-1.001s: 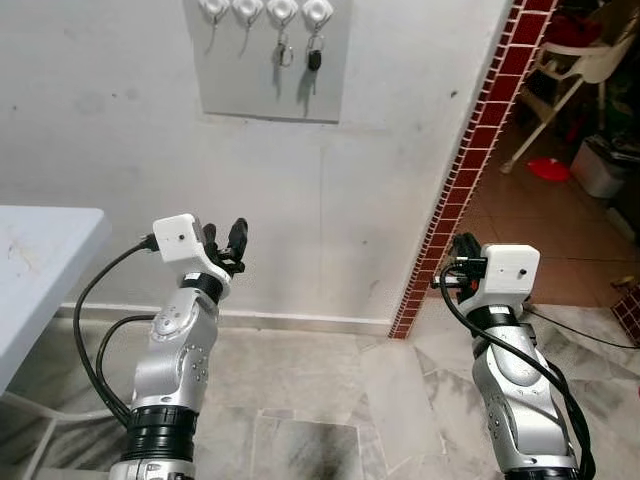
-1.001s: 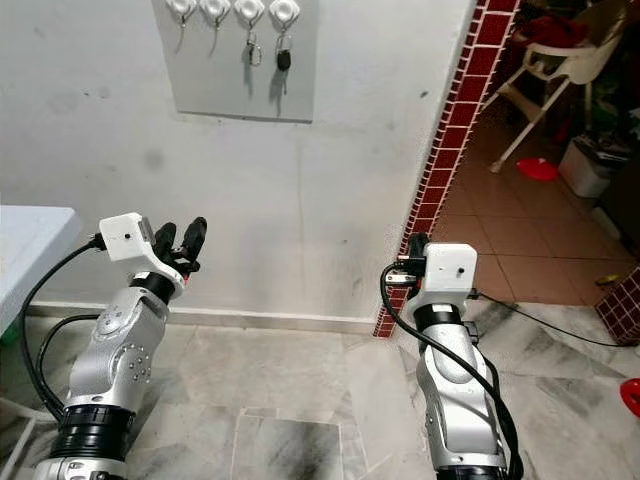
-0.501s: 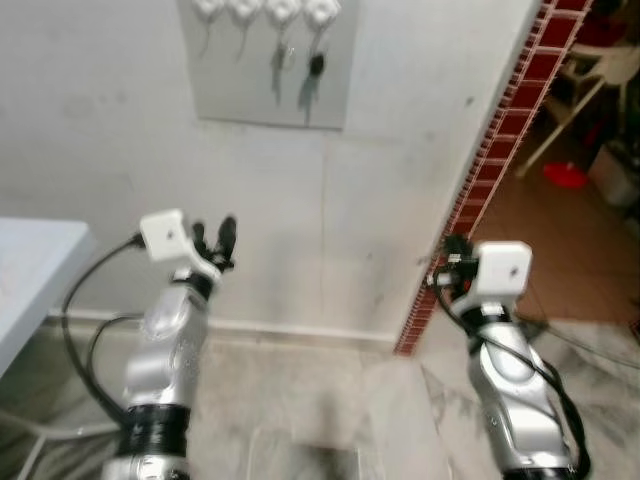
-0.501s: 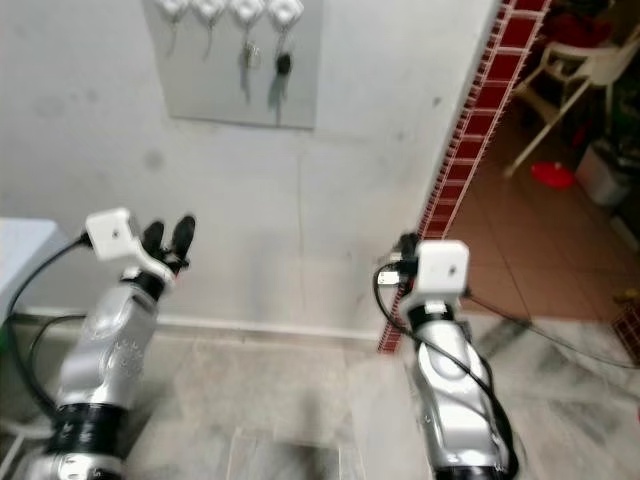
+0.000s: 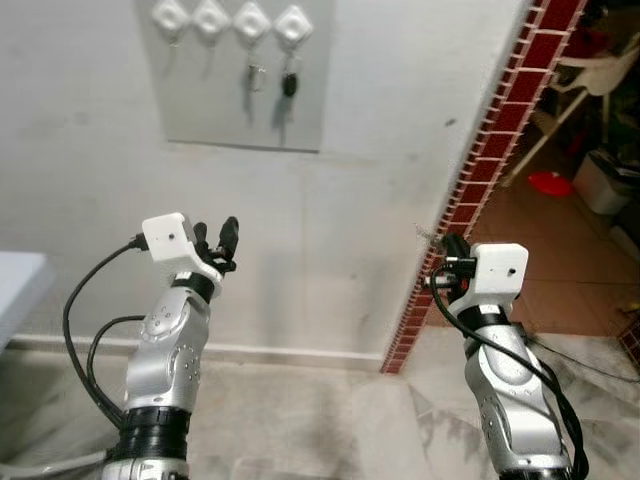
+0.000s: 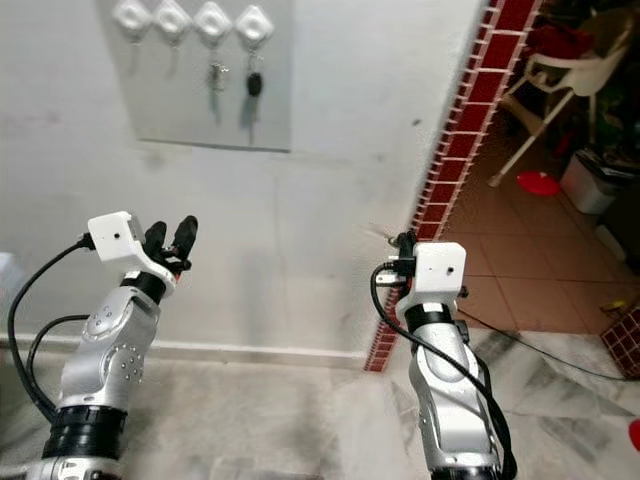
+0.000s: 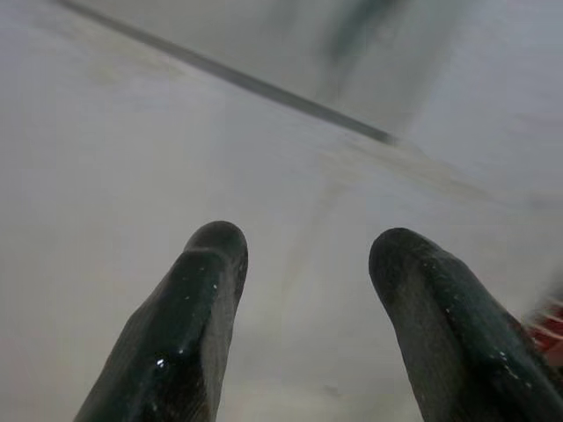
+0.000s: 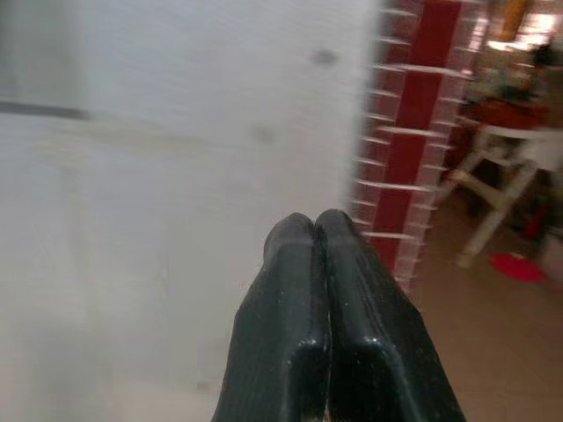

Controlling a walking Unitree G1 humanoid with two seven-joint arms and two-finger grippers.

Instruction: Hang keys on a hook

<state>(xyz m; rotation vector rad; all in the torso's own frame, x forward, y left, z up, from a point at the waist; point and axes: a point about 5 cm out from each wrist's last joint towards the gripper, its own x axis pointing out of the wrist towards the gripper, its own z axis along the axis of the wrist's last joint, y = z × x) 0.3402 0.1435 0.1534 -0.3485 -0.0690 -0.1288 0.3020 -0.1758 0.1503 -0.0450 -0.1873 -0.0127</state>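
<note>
At the far left edge a corner of a pale table (image 5: pixel 18 285) pokes in, most of it cut off by the frame. Next comes the left pincer (image 5: pixel 215 240), raised in front of the white wall (image 5: pixel 380 150) with its two black fingers (image 7: pixel 189 299) standing apart and nothing between them. High on the wall above it hangs a grey board (image 5: pixel 240 75) carrying four white hooks (image 5: pixel 232 18) in a row, the board's top edge cropped. The two hooks on the left have only their thin prongs showing. The third holds a small metal key (image 5: pixel 256 77), too small to read in detail, and the fourth holds a dark key fob (image 5: pixel 290 84); both hang well above and apart from either pincer.

Further right, the right pincer (image 5: pixel 447 262) is held up near the red-tiled wall edge (image 5: pixel 490 140), its fingers (image 8: pixel 308 299) pressed together on a small, thin metallic thing. Much of it is hidden behind its white wrist housing in the head views. Beyond the tiles, a white plastic chair (image 5: pixel 585 85) and a red object (image 5: pixel 549 182) on the floor are partly cut off; the wrist views are blurred.
</note>
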